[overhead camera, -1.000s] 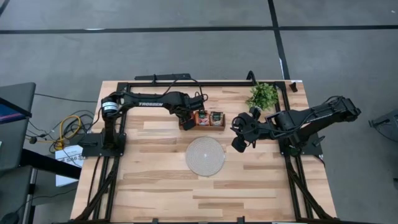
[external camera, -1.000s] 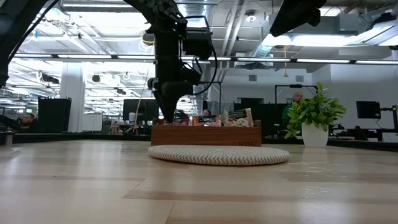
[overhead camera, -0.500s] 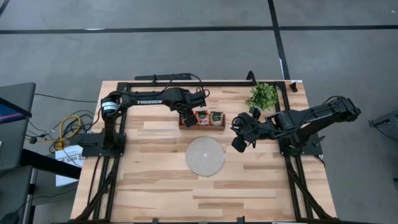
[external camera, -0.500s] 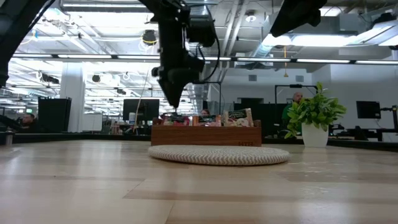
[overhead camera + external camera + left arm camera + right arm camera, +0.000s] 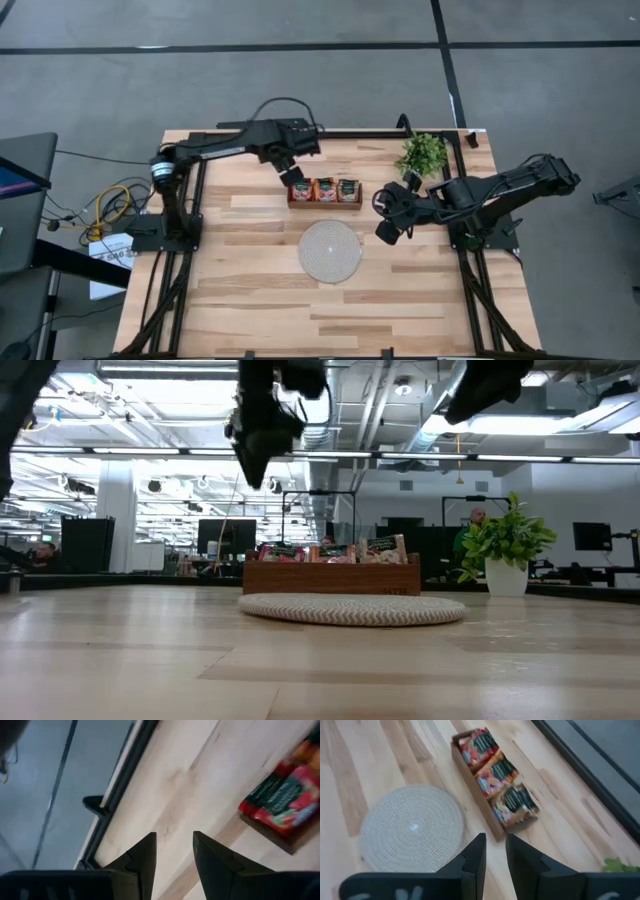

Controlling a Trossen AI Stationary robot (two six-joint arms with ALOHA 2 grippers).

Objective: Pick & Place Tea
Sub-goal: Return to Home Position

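The tea sachets (image 5: 323,190) stand on edge in the three compartments of the brown wooden tray (image 5: 323,203), red-orange with dark green bands; they also show in the right wrist view (image 5: 495,775) and the left wrist view (image 5: 285,795). My left gripper (image 5: 292,172) hovers high above the table just beyond the tray's left end, open and empty (image 5: 174,837); the low view shows it well above the tray (image 5: 252,465). My right gripper (image 5: 383,232) hangs right of the tray and the round mat (image 5: 330,250), fingers a narrow gap apart, empty (image 5: 495,842).
A small potted plant (image 5: 422,153) stands near the far right corner, close behind my right arm. The woven mat lies flat in front of the tray (image 5: 350,608). Black frame rails (image 5: 300,131) run along the table's far edge and sides. Bare wood spreads across the near half.
My left gripper has risen from down at the tray's left compartment to well above it and drawn back toward the table's far left. It has come away with nothing between its fingers. The sachets and tray have stayed in place.
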